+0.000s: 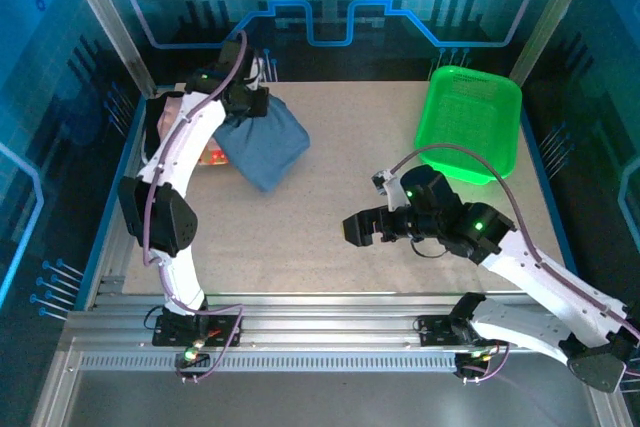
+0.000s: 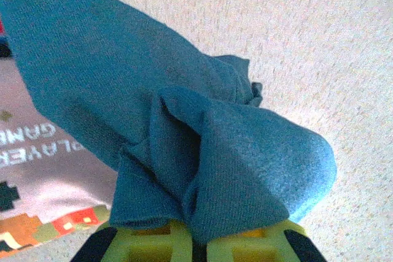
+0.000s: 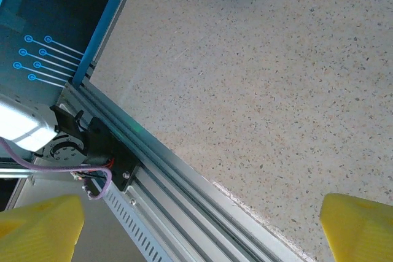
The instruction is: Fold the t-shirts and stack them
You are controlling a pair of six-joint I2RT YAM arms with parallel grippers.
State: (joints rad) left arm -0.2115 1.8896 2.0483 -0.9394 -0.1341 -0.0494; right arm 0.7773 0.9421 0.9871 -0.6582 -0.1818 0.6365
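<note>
Left arm (image 1: 170,162): base near left, reaching far along the left side, wrist at the far-left. Left gripper (image 2: 195,242): jaws closed together on a fold of the slate-blue t-shirt (image 2: 209,151).

Right arm (image 1: 535,272): base near right, forearm angled left toward centre. Right gripper (image 1: 360,228): pointing left above mid-surface (image 1: 300,247), jaws spread wide apart, yellow fingertips (image 3: 359,225) at opposite edges of the wrist view.

Green mesh basket (image 1: 470,127) far-right on table (image 1: 330,232).
</note>
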